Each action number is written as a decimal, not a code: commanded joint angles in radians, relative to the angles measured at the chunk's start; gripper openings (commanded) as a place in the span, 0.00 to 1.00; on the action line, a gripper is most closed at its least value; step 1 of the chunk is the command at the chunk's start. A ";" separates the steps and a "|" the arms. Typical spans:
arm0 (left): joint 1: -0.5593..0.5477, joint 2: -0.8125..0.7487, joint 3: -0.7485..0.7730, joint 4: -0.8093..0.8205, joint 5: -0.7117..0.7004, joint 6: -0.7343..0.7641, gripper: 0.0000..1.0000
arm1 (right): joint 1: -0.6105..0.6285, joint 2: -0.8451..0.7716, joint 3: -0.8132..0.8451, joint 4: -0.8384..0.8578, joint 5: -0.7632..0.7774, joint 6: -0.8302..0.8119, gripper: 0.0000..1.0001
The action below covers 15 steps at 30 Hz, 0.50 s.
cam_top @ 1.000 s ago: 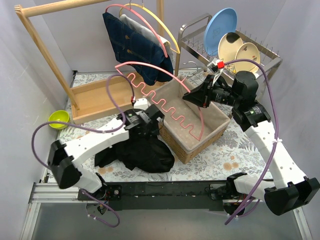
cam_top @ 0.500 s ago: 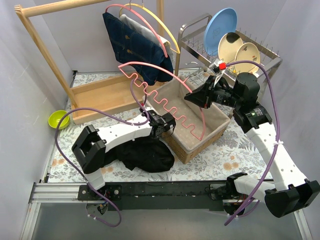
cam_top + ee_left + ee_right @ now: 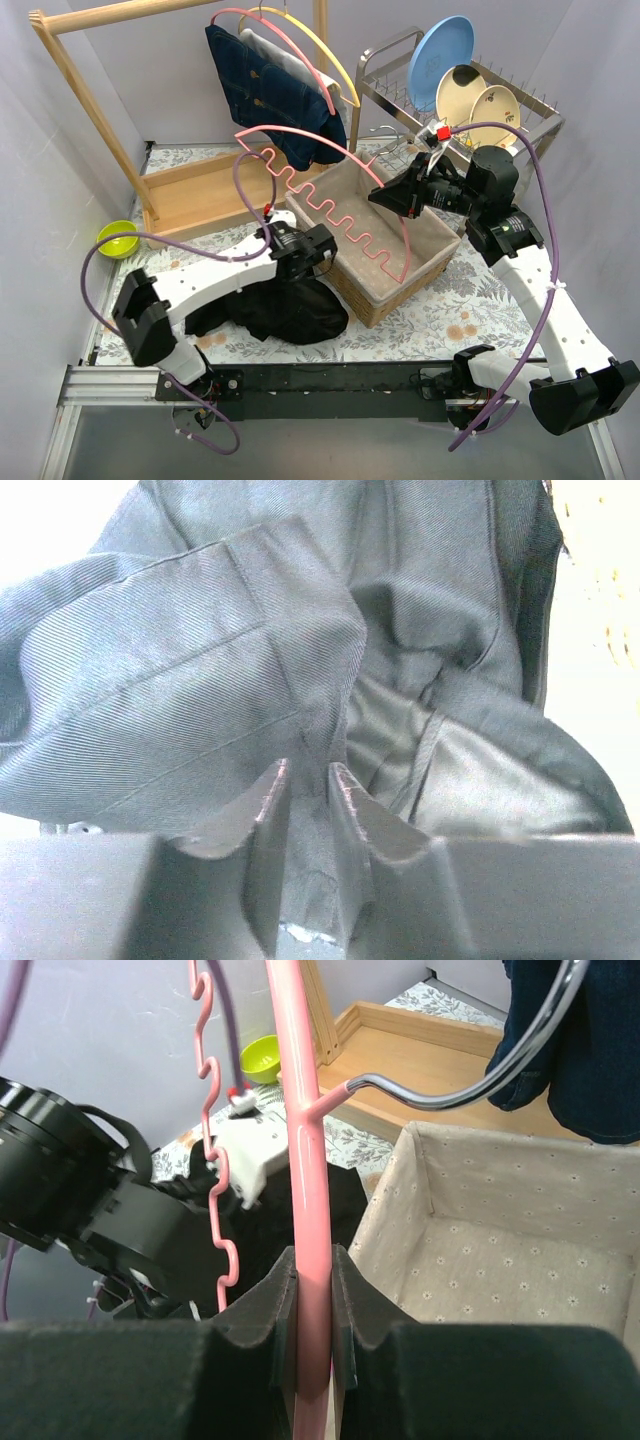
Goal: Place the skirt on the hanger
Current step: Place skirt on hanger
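Black twill, the skirt point(image 3: 285, 310) lies bunched on the tabletop point(image 3: 470, 300) just left of the basket point(image 3: 400, 265), with the left arm point(image 3: 215, 280) bent low over its upper edge. The right arm point(image 3: 530, 270) holds the pink hanger point(image 3: 330, 205) above the basket, its notched bar slanting down toward the skirt. As we judge it, the step in hand is gripping the skirt. To do it well we want a hem or waistband edge, a single fold and not a thick wad, and a firm pinch before any lift toward the hanger.

From the left wrist, the left fingers point(image 3: 262, 805) stand only a narrow gap apart. A ridge of skirt cloth shows in the gap, though we cannot tell whether they touch it or how deep any bite on the fold goes. A seamed panel spreads to the left of it and a looser layer to the right.

From the right wrist, the right fingers point(image 3: 282, 1300) are pressed onto the hanger's pink bar, which passes straight up between them. We would hold the hanger steady and off the basket rim, so the skirt can be draped over it.
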 commanded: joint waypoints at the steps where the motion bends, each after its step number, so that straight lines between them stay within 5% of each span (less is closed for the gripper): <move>1: -0.003 -0.141 -0.081 -0.053 0.030 -0.005 0.15 | -0.001 -0.023 0.007 0.077 -0.020 0.018 0.01; 10: -0.002 -0.313 -0.188 -0.028 0.102 -0.042 0.00 | -0.001 -0.019 -0.010 0.100 -0.069 0.038 0.01; 15: -0.002 -0.456 -0.228 -0.023 0.160 -0.091 0.00 | 0.000 -0.017 -0.063 0.213 -0.181 0.101 0.01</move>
